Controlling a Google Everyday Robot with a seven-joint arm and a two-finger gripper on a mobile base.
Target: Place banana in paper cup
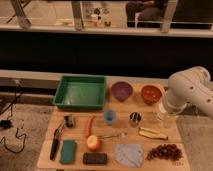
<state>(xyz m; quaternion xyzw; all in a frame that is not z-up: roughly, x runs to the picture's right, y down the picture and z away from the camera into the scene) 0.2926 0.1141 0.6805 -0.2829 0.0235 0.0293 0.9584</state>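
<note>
One small pale-yellow curved banana [152, 133] lies on the wooden surface [46, 152], with the pale whitish paper cup [161, 120] just behind it. The claw [166, 109] hangs over the cup, open and empty. It should grasp the banana across its middle.

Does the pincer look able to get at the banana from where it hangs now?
Probably yes: the pincer hangs at the right, just behind the banana, which lies uncovered, and the metal cup stands apart from it.
</note>
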